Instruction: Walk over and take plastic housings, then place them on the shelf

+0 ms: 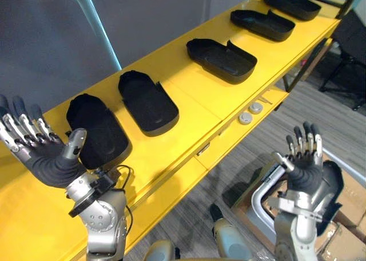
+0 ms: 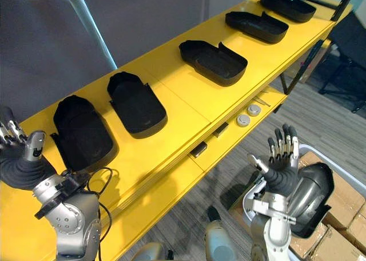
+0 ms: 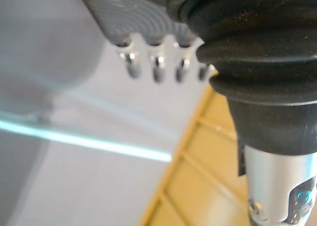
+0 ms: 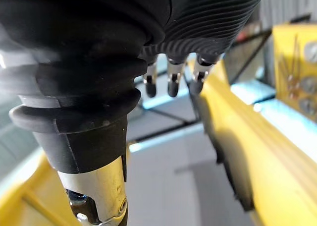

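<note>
Several black plastic housings lie in a row on the yellow shelf: the nearest housing, a second housing, a third housing, and more farther along. My left hand is raised over the shelf's near end, just left of the nearest housing, open and holding nothing. My right hand is held upright off the shelf's front edge, open and empty. Below it lies another dark housing. In the wrist views the left hand's fingers and the right hand's fingers are straight.
A lower yellow ledge carries two round silver discs. Under my right hand there is a grey-white plastic bin, with cardboard boxes inside it. A black chair stands at the far right. A grey wall runs behind the shelf.
</note>
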